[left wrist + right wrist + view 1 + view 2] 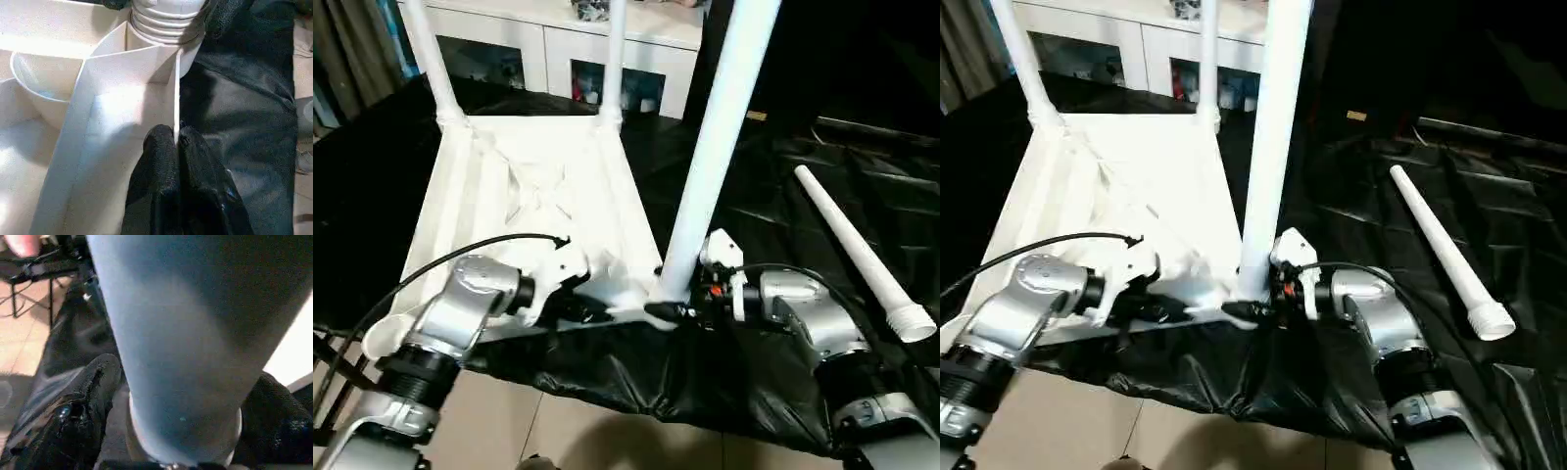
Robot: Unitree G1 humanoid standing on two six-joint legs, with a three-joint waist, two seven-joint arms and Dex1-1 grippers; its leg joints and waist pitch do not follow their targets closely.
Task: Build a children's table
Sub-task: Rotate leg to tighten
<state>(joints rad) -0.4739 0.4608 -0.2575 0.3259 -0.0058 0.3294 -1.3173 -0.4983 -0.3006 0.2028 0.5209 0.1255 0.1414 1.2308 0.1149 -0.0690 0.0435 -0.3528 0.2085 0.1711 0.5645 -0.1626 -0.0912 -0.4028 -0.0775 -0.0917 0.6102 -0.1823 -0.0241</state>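
The children's table lies upside down on a desk draped in black sheeting, ribbed underside up. On the left, the left gripper is clenched on a thin upright rib at the top's near edge, steadying it. Two legs already stand in the far corner sockets. A third leg rises from the near right socket, and the right gripper brackets its base, jaws spread either side; whether they press the tube is hard to tell. Far right, the fourth leg lies loose on the sheeting. Four legs, one top. The plastic looks light, stiff and slick, so each tube is best grasped low, near its ribbed end.
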